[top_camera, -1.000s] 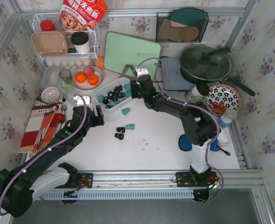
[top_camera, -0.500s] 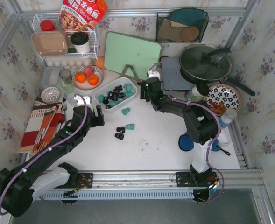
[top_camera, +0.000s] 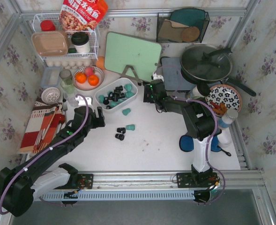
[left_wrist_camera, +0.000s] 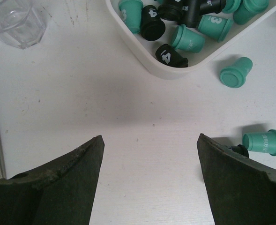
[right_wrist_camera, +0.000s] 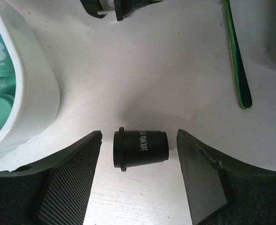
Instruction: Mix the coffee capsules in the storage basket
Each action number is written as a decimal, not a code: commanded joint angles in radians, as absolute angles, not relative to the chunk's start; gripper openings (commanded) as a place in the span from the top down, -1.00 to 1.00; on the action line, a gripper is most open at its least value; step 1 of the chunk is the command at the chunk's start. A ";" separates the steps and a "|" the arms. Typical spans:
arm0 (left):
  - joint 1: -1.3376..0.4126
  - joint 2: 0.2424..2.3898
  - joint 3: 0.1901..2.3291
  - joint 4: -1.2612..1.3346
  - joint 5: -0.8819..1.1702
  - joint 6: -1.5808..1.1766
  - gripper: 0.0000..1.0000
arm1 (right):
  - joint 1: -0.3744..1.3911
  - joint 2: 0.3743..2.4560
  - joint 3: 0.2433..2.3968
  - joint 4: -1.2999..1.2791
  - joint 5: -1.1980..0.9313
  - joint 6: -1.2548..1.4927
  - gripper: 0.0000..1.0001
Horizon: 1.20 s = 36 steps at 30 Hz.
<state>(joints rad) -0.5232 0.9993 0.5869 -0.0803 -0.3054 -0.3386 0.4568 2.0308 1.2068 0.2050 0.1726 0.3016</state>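
Tabletop: black capsule sideways, rim toward basket; right fingers, left fingers spread, empty.

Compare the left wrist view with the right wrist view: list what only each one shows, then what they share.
Only the left wrist view: a clear glass tumbler, two teal plastic capsules loose on the white tabletop, black capsules in the white plastic storage basket, and the open left fingers with nothing between them.
Only the right wrist view: a black plastic capsule on its side between the open right fingers, a gap on each side, and a thin green strip.
Both: that basket, teal capsules inside it, and the tabletop.
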 commanded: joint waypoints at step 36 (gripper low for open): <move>-0.523 0.968 0.586 -0.071 -0.312 -0.353 -0.66 | 0.675 2.283 1.722 0.193 0.168 0.181 -0.30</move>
